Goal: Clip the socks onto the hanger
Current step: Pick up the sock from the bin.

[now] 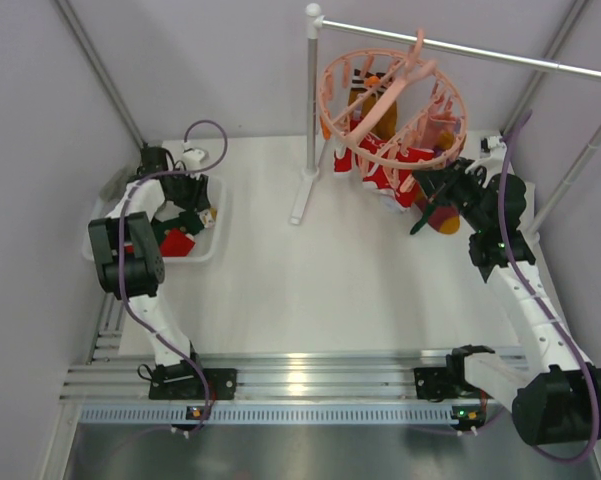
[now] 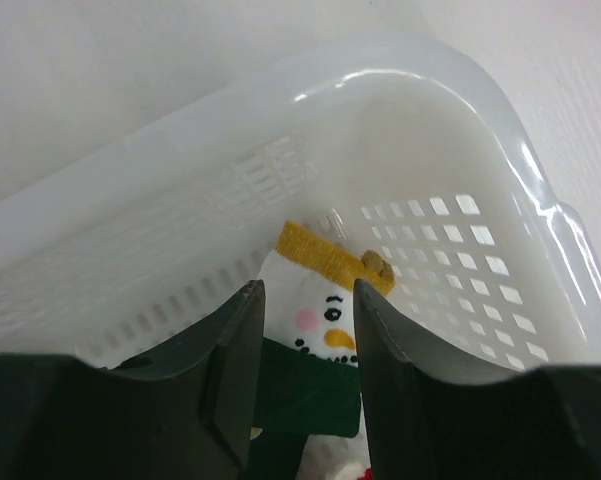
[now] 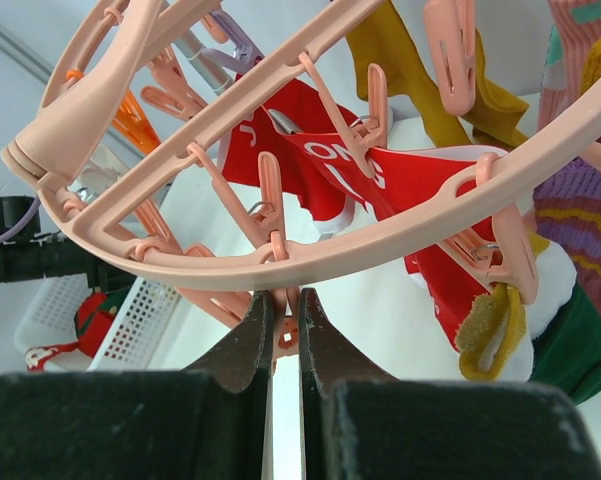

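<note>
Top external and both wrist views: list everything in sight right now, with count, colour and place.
hanger: one, salmon-pink, hung on the rail, back right
clips: many, salmon-pink, dangling from the hanger ring
socks on the hanger: several, count unclear; red with white marks, mustard, green; below the ring
socks in the basket: at least two; one white snowman face with mustard cuff, one red
basket: one, white mesh, table's left side
rail and pole: one, grey metal, back of table
table: one, white
left gripper: fingers open, over the snowman sock in the basket
right gripper: fingers closed on one clip under the ring
</note>
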### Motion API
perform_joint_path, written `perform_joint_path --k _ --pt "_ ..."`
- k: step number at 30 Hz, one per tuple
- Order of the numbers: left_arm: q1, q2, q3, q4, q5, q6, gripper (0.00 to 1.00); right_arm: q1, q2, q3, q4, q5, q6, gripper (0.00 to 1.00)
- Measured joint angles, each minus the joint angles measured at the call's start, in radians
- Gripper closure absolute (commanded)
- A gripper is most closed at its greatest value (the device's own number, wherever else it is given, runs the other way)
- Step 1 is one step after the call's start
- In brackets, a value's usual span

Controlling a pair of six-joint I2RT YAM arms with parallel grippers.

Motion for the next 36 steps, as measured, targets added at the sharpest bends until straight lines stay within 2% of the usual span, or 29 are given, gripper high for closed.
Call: perform_joint_path --k 6,9,21,22,24,26,33,36 --pt "0.031 0.000 0.079 -0.185 0.078 0.178 0.46 0.000 0.000 0.000 -0.001 0.000 -0.001 1.00" --pt "0.039 0.002 0.117 -0.239 0.094 0.240 0.45 0.000 0.000 0.000 -0.001 0.000 -0.001 1.00" --pt "0.030 0.137 0.106 -0.234 0.073 0.306 0.46 0.000 0.000 0.000 -0.002 0.000 -0.004 1.00" --pt "0.027 0.137 0.099 -0.220 0.071 0.309 0.47 0.000 0.000 0.000 -0.002 0.000 -0.004 1.00" --pt "0.018 0.137 0.092 -0.192 0.056 0.312 0.59 0.000 0.000 0.000 -0.002 0.000 -0.004 1.00" --pt "0.011 0.136 0.082 -0.163 0.045 0.315 0.78 0.000 0.000 0.000 -0.003 0.000 -0.004 1.00" --pt "0.007 0.117 0.076 -0.163 0.030 0.304 1.00 -0.005 0.000 0.000 -0.006 0.001 -0.012 1.00" --pt "0.014 0.082 0.076 -0.196 0.035 0.288 1.00 -0.006 -0.001 0.005 -0.014 0.001 -0.012 1.00"
